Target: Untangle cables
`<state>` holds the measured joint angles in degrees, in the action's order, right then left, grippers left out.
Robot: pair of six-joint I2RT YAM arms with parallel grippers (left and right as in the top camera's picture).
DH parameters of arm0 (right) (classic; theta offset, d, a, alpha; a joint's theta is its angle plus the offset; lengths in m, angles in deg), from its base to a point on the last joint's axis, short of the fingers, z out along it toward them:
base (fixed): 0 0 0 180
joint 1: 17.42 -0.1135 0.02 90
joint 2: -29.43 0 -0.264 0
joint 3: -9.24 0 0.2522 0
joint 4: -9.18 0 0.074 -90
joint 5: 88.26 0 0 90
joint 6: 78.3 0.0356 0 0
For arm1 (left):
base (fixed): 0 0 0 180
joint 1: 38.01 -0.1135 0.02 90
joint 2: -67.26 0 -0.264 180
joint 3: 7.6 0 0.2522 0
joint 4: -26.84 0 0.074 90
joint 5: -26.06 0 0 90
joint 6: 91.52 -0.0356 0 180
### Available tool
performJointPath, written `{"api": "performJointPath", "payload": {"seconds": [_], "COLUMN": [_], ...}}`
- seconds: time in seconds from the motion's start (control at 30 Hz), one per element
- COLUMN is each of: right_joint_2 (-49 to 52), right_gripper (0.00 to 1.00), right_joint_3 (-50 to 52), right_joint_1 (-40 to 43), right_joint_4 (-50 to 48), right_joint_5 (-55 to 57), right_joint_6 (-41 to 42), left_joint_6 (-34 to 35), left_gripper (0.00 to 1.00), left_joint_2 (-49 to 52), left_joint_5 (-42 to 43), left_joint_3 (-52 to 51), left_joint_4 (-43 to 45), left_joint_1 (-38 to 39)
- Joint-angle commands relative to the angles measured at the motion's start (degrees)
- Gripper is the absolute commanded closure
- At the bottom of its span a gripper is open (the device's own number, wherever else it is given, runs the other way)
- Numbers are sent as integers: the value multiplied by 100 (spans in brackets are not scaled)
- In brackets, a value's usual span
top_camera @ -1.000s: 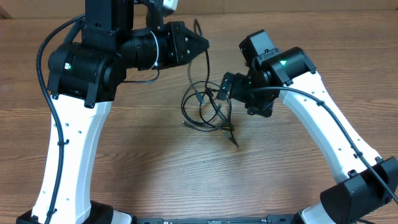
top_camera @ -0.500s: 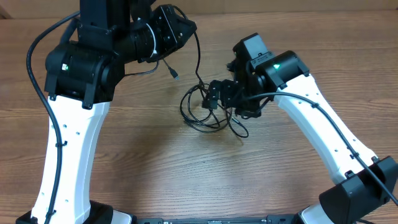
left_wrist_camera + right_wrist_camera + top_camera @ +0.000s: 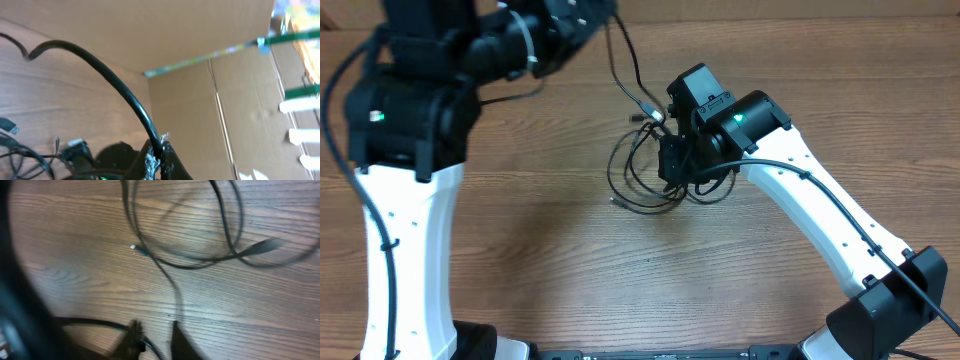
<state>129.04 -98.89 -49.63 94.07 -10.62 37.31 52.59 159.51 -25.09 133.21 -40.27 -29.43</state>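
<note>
Lying near the middle of the wooden table (image 3: 550, 260), the cables (image 3: 638, 185) were seen as a loose tangle of thin black loops. One strand (image 3: 100, 65) was stretched from the tangle toward 11 o'clock and was clamped between the closed tips of the left gripper (image 3: 159, 152), raised beside a cardboard wall (image 3: 200, 115). The right gripper (image 3: 155, 340) was held well above the table at the tangle's 3 o'clock side, its blurred fingers close over a loop; whether anything was pinched could not be told. A silvery plug tip (image 3: 133, 247) was seen resting on the wood.
</note>
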Motion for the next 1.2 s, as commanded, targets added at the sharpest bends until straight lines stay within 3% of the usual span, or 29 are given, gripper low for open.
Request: {"api": "performJointPath", "payload": {"seconds": [0.0, 0.23, 0.4, 0.6, 0.8, 0.87, 1.0, 1.1, 1.17], "right_joint_2": [50, 52, 52, 55, 55, 55, 55, 55, 57], "right_gripper": [94, 96, 96, 96, 96, 96, 96, 86, 81], "right_joint_3": [31, 33, 35, 37, 39, 39, 39, 39, 39], "right_joint_1": [149, 304, 376, 389, 389, 389, 389, 389, 376], "right_joint_4": [57, 538, 549, 640, 715, 721, 748, 721, 660], "right_joint_5": [299, 1362, 1408, 2149, 2490, 2474, 2452, 2221, 1928], "right_joint_6": [9, 774, 785, 1993, 2109, 2107, 2105, 2105, 2085], "left_joint_6": [79, 216, 295, -197, -474, -619, -1106, -927, -487], "left_gripper": [96, 96, 96, 96, 96, 96, 96, 96, 96], "left_joint_2": [-229, -302, -302, -302, -302, -302, -302, -302, -302], "left_joint_5": [125, 192, 92, -240, -1440, -1237, 802, 2159, 2507], "left_joint_3": [199, 201, 199, 199, 199, 199, 199, 199, 199], "left_joint_4": [-219, -737, -1670, -2131, -2719, -2695, -1917, -1080, -592], "left_joint_1": [-551, -2159, -3324, -4068, -4435, -4433, -4417, -4417, -4417]}}
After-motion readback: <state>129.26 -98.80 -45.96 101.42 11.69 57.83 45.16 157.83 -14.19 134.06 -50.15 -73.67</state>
